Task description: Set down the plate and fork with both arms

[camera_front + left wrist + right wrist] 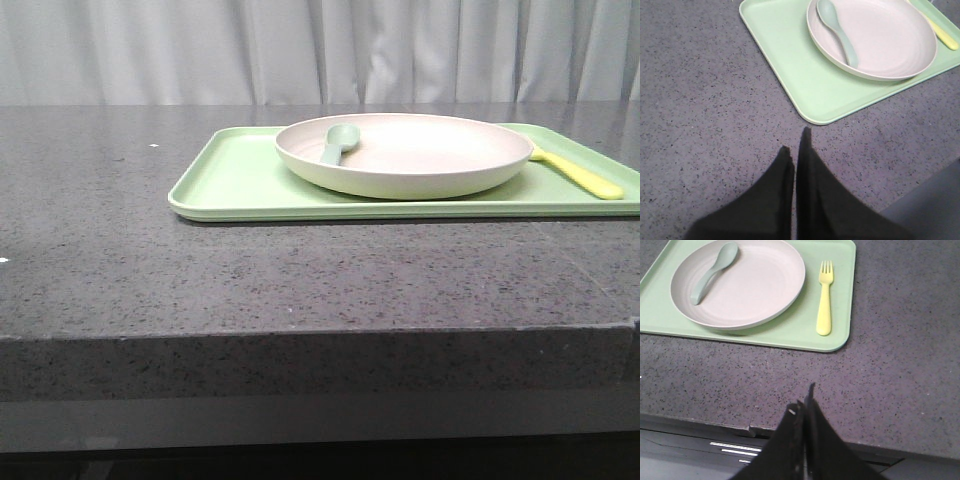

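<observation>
The pale pinkish plate [420, 150] sits on a light-green tray [240, 185] at the back of the table. It also shows in the left wrist view [890, 40] and the right wrist view [755, 285]. The yellow fork [585, 178] lies on the tray to the right of the plate, seen too in the right wrist view [824, 297] and partly in the left wrist view [945, 37]. My left gripper [796, 142] is shut and empty above the bare table, short of the tray's near corner. My right gripper [805, 397] is shut and empty above the table's front edge. Neither gripper shows in the front view.
A pale green spoon [337, 143] lies in the plate, its bowl toward the rim [710, 272]. The dark speckled table [300, 270] stretches in front of the tray, with its front edge [740, 427] below the right gripper.
</observation>
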`<state>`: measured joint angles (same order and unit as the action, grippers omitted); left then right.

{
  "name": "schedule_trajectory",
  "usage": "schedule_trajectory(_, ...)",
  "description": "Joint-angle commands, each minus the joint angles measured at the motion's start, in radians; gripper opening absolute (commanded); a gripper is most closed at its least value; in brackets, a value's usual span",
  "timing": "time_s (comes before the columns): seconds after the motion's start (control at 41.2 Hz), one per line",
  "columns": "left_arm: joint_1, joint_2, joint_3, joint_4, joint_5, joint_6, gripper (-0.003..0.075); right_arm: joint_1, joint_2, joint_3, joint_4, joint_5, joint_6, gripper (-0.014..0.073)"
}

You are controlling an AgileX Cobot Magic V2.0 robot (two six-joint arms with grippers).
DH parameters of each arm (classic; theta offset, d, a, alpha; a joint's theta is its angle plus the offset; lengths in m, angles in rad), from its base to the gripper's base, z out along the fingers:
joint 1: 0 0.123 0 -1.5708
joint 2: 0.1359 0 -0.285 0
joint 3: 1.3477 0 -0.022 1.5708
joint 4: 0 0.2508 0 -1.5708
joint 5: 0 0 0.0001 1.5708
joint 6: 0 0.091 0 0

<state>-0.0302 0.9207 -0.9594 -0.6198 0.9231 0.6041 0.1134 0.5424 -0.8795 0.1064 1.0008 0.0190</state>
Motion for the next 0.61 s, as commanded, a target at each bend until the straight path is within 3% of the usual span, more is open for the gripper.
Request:
schedule_trajectory(0.0,0.002,-0.009,-0.026,-0.039,-0.06,0.0,-0.0018,0.0,0.005,-0.02,-0.005,-0.068,-0.009,-0.0067)
schedule_trajectory(0.412,0.0,-0.009,-0.025,-0.041,-0.062,0.0,-0.0018,0.0,0.005,-0.02,-0.005,-0.066,-0.009,-0.0067)
schedule_trajectory(0.582,0.0,-0.121,0.01,-0.041,-0.105,0.0,-0.0018,0.0,0.005,-0.02,-0.005,-0.066,-0.009,-0.0067)
